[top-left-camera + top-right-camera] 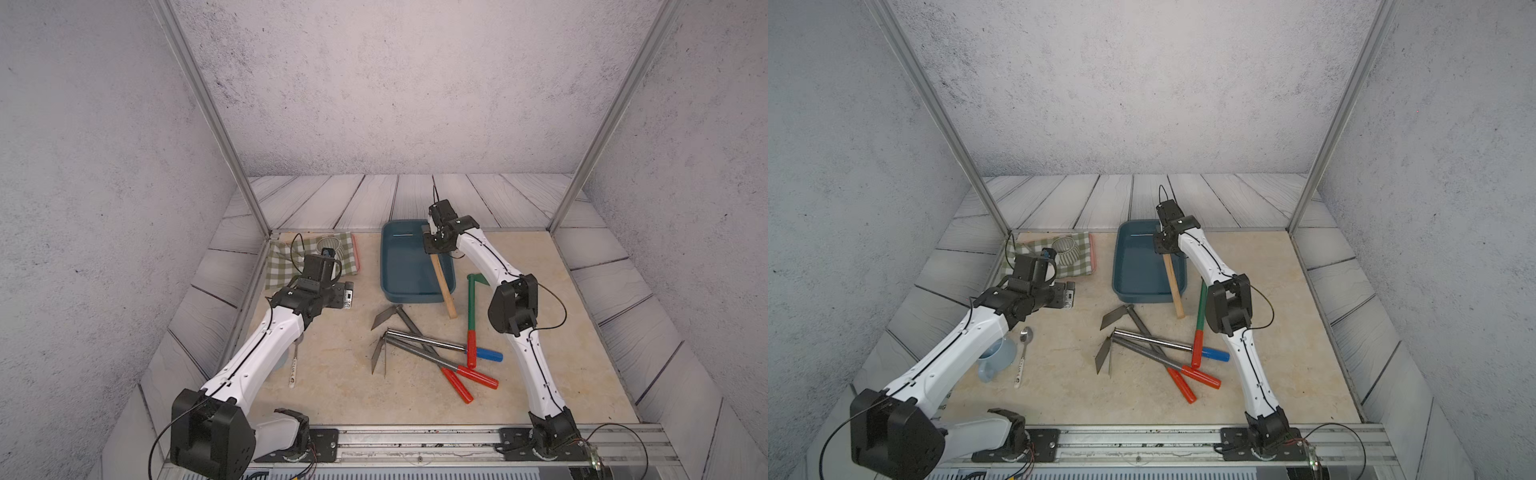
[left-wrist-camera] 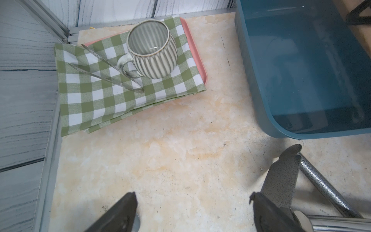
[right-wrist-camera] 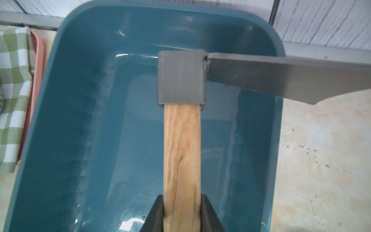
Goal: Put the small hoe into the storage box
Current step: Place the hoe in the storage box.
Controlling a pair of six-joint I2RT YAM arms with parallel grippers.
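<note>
Gripping the small hoe by its flat pale-wood handle, the right hand holds it over the storage box, a glossy teal plastic tub with rounded corners. Square grey metal socket, flat blade reaching past the box's rim. Both top views show the handle end jutting beyond its near rim. Empty left hand, fingers spread, near the box; its wrist view alone shows metal tongs.

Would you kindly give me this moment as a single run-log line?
right gripper: shut on wooden-handled hoe | head: above storage box, handle end past near rim | left gripper: open, empty
</note>
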